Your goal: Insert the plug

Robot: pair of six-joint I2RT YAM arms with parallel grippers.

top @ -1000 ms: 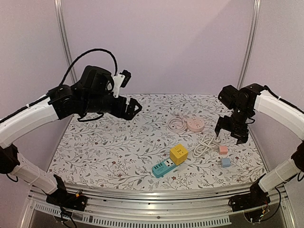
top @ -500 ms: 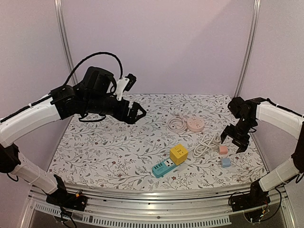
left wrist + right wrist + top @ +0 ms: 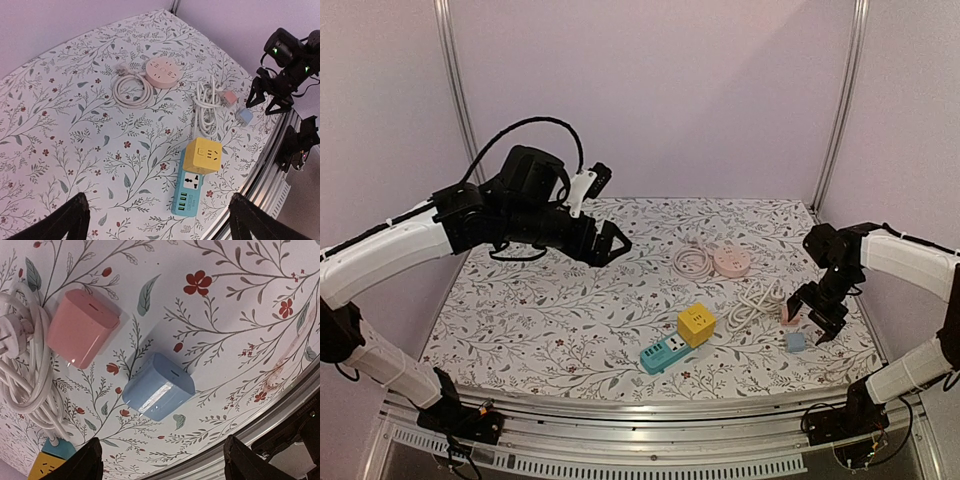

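Observation:
A blue plug (image 3: 158, 386) lies on the floral table beside a pink plug (image 3: 82, 328), near the right front edge. My right gripper (image 3: 163, 440) is open and empty, low over the blue plug (image 3: 795, 341), its fingers either side of it and apart from it. A teal power strip (image 3: 665, 353) with a yellow cube socket (image 3: 696, 323) on its far end lies at front centre. My left gripper (image 3: 610, 240) is open and empty, held high over the table's middle. In its view (image 3: 157, 197) it looks down on the strip (image 3: 188, 192) and cube (image 3: 202, 155).
A round pink socket (image 3: 731, 262) with a coiled white cable (image 3: 692, 262) lies at the back. A bundled white cable (image 3: 752, 300) runs from the yellow cube toward the pink plug (image 3: 786, 315). The table's metal front rail (image 3: 280, 410) is close in front of the blue plug.
My right gripper has come down and forward from above the cable to just over the two small plugs. My left arm has shifted a little to the right.

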